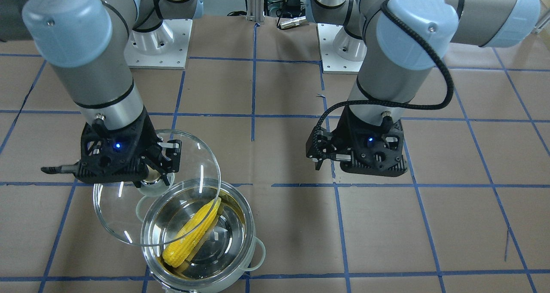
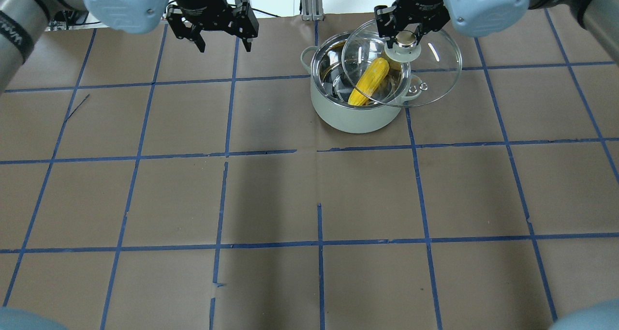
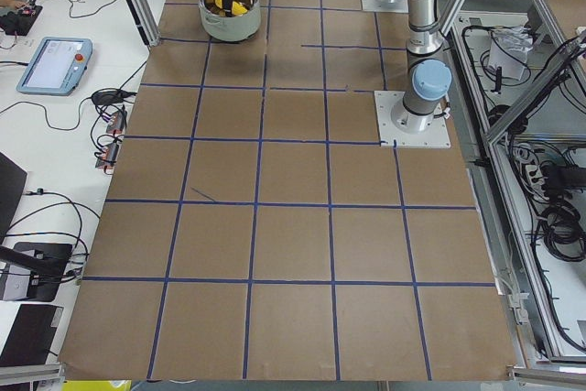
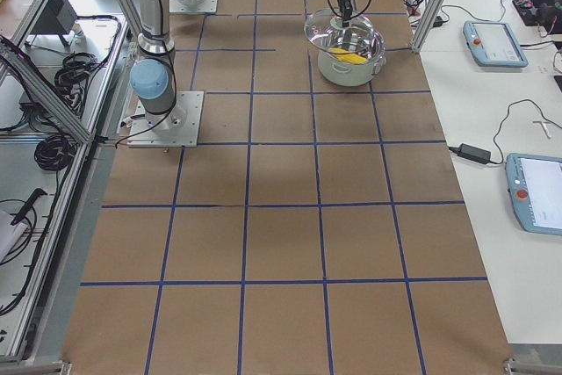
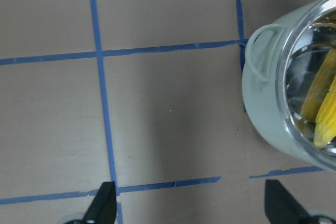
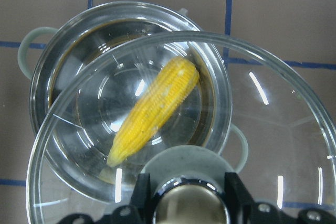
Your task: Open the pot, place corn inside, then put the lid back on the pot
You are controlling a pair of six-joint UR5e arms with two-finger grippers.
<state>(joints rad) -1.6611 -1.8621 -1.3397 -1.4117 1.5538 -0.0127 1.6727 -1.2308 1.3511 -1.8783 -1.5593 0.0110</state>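
The mint-green steel pot (image 2: pixel 338 112) stands at the table's far side, right of centre; it also shows in the front view (image 1: pixel 223 280) and the left wrist view (image 5: pixel 268 114). The yellow corn (image 2: pixel 369 81) lies slanted inside it, also in the right wrist view (image 6: pixel 155 108) and the front view (image 1: pixel 191 235). My right gripper (image 2: pixel 405 40) is shut on the knob (image 6: pixel 190 211) of the clear glass lid (image 2: pixel 435 78), holding it above the pot, offset so it covers only part of the opening. My left gripper (image 2: pixel 223 42) is open and empty, left of the pot.
Brown paper with a blue tape grid covers the table (image 2: pixel 309 199). Both arm bases (image 1: pixel 159 39) stand at the robot's edge. Tablets and cables (image 4: pixel 492 41) lie on a side bench beyond the table.
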